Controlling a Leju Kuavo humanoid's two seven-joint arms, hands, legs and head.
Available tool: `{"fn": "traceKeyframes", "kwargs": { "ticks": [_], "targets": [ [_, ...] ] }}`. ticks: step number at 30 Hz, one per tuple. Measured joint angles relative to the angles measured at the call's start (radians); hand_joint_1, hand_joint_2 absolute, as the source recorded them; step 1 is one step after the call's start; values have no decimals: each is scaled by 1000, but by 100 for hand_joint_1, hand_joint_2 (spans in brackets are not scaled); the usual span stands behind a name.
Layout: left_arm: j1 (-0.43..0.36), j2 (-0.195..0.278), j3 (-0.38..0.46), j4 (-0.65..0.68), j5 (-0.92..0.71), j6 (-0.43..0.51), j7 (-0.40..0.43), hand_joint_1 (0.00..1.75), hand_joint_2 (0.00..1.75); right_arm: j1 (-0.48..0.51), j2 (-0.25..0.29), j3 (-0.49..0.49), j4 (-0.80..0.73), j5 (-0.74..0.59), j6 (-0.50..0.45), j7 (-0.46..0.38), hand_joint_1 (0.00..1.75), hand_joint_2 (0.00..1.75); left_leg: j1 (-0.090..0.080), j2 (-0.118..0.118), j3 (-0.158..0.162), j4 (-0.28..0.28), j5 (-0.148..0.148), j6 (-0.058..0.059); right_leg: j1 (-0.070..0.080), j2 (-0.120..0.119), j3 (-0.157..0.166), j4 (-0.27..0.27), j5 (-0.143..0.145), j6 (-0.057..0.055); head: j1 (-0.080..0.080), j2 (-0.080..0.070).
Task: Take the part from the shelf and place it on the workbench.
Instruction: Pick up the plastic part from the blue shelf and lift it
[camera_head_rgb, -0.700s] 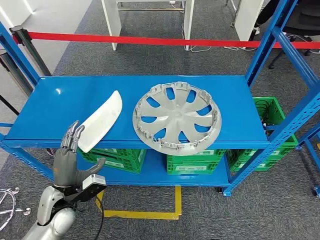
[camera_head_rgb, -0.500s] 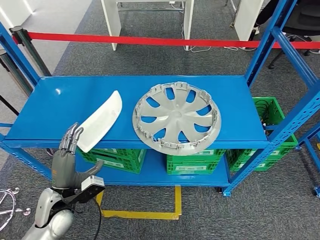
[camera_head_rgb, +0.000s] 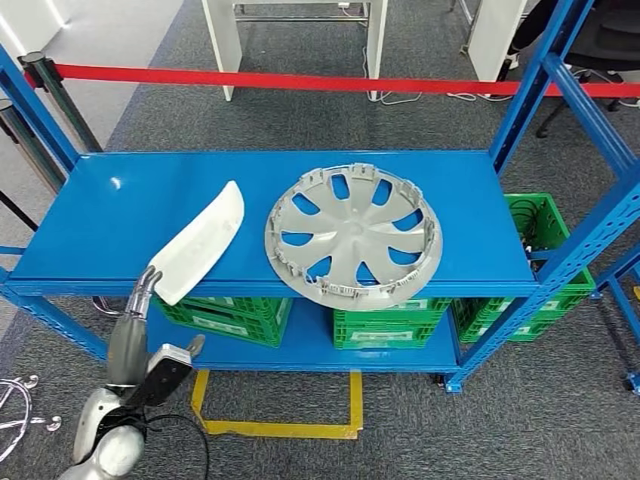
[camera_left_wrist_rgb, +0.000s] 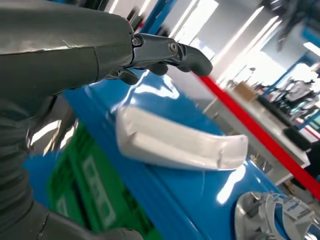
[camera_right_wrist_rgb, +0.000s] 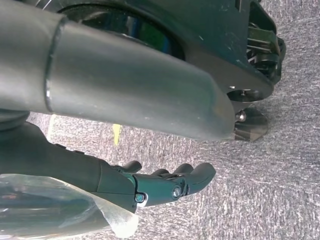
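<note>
**Left hand below the part's near end**

The white part (camera_head_rgb: 200, 243) lies on the blue shelf (camera_head_rgb: 90, 215), its long axis running diagonally, near end overhanging the front edge. The left hand (camera_head_rgb: 136, 320) rises just under that end, fingers together and slightly curled, holding nothing. The hubcap (camera_head_rgb: 353, 235) sits beside the part.

The left wrist view shows the gap between fingertips (camera_left_wrist_rgb: 192, 56) and part (camera_left_wrist_rgb: 177, 145). The right hand (camera_right_wrist_rgb: 158, 185) hangs over the floor, fingers loosely extended, empty.

On the blue shelf (camera_head_rgb: 453, 190) lie two parts: one white curved panel (camera_head_rgb: 198, 243) and one grey wheel cover (camera_head_rgb: 353, 235). Below sit three green crates (camera_head_rgb: 377, 325) (a fourth stands beside).
</note>
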Motion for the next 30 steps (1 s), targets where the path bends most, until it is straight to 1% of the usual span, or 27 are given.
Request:
{"fn": "traceKeyframes", "kwargs": {
  "ticks": [2,4,9,18,30],
  "targets": [
    [-1,-19,19,23,100,-33,-32,0,175,1,0,-1,2,0,-2,-2,0,0,0,0,0,0,0,0,0,0,0,0,0,0,0,0],
    [-1,-33,38,43,159,-62,-51,0,175,2,0,-1,3,1,-4,-3,0,0,0,0,0,0,0,0,0,0,0,0,0,0,0,0],
    [-1,-54,78,73,222,-106,-71,0,175,4,0,-1,8,3,-6,-3,0,0,0,0,0,0,0,0,0,0,0,0,0,0,0,0],
    [-2,-66,101,95,226,-111,-71,0,175,4,0,-2,11,4,-5,-3,0,0,0,0,0,0,0,0,0,0,0,0,0,0,0,0],
    [-49,-54,107,134,106,-100,-38,0,175,4,-1,-2,12,8,6,0,0,0,0,0,0,0,0,0,0,0,0,0,0,0,0,0]
  ]
}}
